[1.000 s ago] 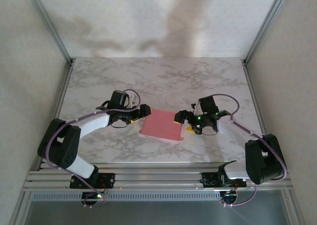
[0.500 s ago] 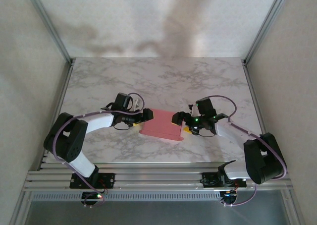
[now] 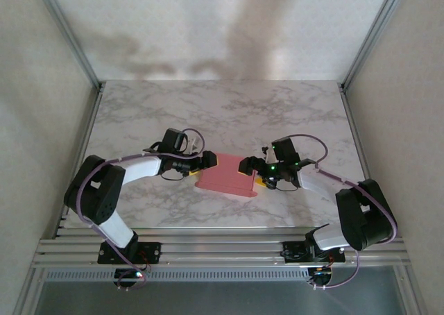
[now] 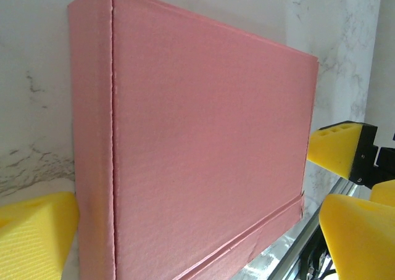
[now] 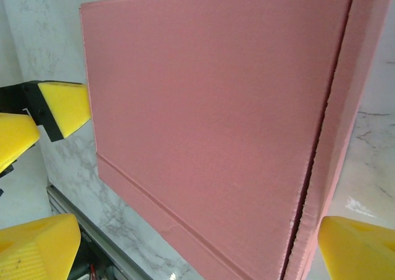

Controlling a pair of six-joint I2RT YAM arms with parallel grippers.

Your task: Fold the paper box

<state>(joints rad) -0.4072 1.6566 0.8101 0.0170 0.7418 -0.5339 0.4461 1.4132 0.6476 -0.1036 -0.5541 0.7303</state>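
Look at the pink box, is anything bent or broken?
Nothing much. The paper box lies flat and square on the table; only the seams along two edges gape slightly.

White grey-veined marble-pattern tabletop [image 3: 229, 110], enclosed by plain off-white panel walls [image 3: 215, 27] at the back and both sides, silver aluminium corner posts [image 3: 69, 34], slotted aluminium rail frame [image 3: 222, 249] along near edge; soft shadows on back wall.
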